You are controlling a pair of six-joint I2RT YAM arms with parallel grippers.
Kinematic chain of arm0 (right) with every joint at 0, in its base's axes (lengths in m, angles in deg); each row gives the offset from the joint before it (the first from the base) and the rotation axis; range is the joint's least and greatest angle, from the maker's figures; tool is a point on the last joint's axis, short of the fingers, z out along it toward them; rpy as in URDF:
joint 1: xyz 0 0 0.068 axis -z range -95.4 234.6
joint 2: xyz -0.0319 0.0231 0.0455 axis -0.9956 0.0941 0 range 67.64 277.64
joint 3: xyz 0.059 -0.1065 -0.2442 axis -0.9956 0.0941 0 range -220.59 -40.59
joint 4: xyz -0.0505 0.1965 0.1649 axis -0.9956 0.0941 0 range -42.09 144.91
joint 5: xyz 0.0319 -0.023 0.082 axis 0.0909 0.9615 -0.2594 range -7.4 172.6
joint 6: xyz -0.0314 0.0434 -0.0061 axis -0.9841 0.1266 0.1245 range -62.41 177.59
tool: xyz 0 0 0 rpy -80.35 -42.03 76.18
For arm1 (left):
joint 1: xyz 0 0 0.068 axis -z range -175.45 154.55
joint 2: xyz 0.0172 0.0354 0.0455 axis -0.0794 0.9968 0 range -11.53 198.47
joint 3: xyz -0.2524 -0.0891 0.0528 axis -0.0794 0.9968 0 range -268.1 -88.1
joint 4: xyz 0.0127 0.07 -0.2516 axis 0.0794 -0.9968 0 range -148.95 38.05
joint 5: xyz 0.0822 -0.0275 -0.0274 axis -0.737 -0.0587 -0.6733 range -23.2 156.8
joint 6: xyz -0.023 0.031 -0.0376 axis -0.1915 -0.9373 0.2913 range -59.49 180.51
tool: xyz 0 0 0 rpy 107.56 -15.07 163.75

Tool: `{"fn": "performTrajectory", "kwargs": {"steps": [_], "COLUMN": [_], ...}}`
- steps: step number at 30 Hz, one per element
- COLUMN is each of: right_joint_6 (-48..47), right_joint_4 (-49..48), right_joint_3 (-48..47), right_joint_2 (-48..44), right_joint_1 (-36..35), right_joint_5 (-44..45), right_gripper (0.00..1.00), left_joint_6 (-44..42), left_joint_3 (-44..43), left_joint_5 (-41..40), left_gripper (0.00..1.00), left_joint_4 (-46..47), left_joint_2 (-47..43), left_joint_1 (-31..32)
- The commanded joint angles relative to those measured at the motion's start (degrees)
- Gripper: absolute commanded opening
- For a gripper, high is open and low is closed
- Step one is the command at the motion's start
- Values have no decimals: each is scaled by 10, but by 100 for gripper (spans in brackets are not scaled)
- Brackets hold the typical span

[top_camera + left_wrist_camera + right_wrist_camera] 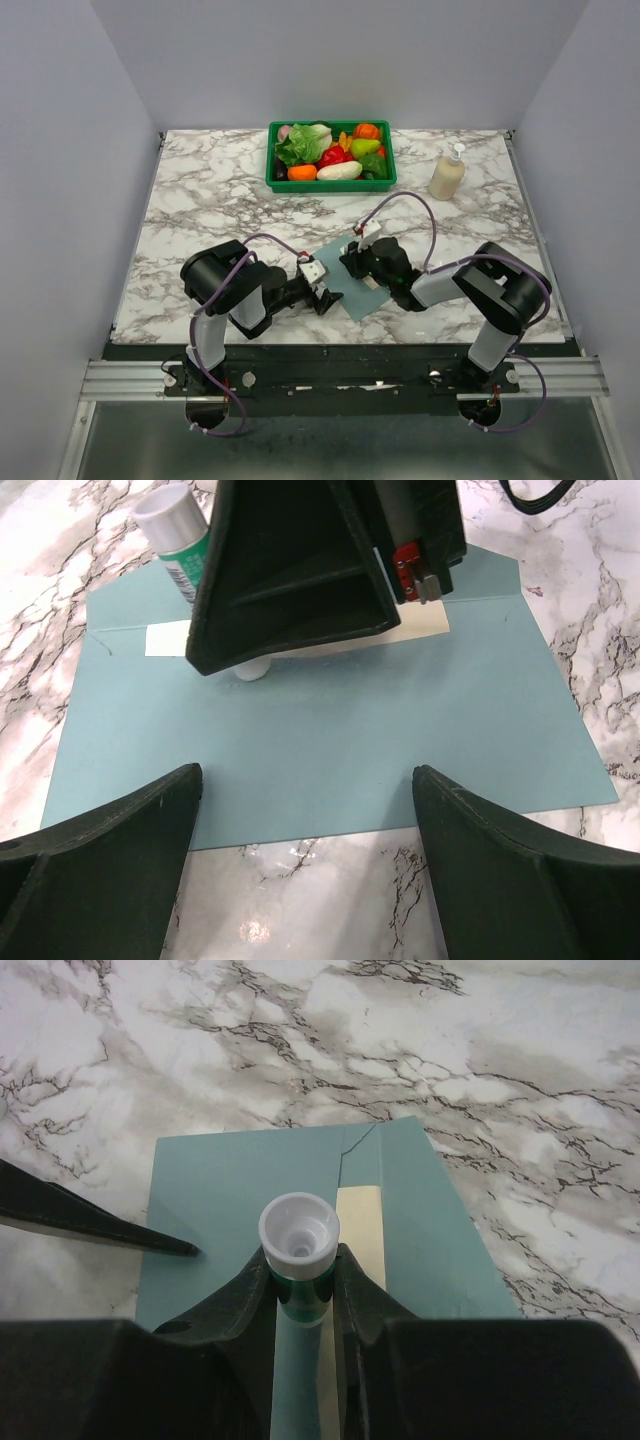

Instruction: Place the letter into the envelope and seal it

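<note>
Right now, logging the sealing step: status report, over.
Left gripper open over envelope edge. Right gripper shut on glue stick. Letter mostly inside, strip showing. Nothing else in the way.

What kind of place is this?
Probably a robot lab test cell: plain walls around a marbled table, left arm and right arm on a metal rail, a bin of toy vegetables.

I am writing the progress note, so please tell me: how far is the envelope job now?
Done: the letter looks tucked into the envelope, only a cream strip showing. In hand: the right fingers grip a glue stick at the opening; the left fingers stand open. Left: the flap lies open, so gluing, folding and pressing remain.
</note>
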Motion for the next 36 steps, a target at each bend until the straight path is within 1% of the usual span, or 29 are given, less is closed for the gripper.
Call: {"fn": "performTrajectory", "kwargs": {"steps": [1, 20, 23, 30, 36], "right_joint_6": [9, 39, 45, 66, 66], "right_joint_4": [37, 25, 24, 34, 33], "right_joint_3": [34, 31, 36, 60, 73], "right_joint_2": [-6, 16, 14, -3, -18], "right_joint_1": [-2, -32, -33, -33, -32], "right_joint_5": [15, 8, 17, 87, 102], "right_gripper": [1, 1, 1, 1, 1], "left_joint_6": [-1, 1, 1, 2, 2], "left_joint_3": [7, 4, 4, 6, 7], "left_joint_5": [-27, -24, -26, -28, -27], "left_gripper": [95, 95, 95, 95, 95], "left_joint_4": [-10, -14, -12, -5, -3], "left_joint_2": [20, 21, 22, 25, 25], "left_joint_1": [-3, -4, -4, -5, -6]}}
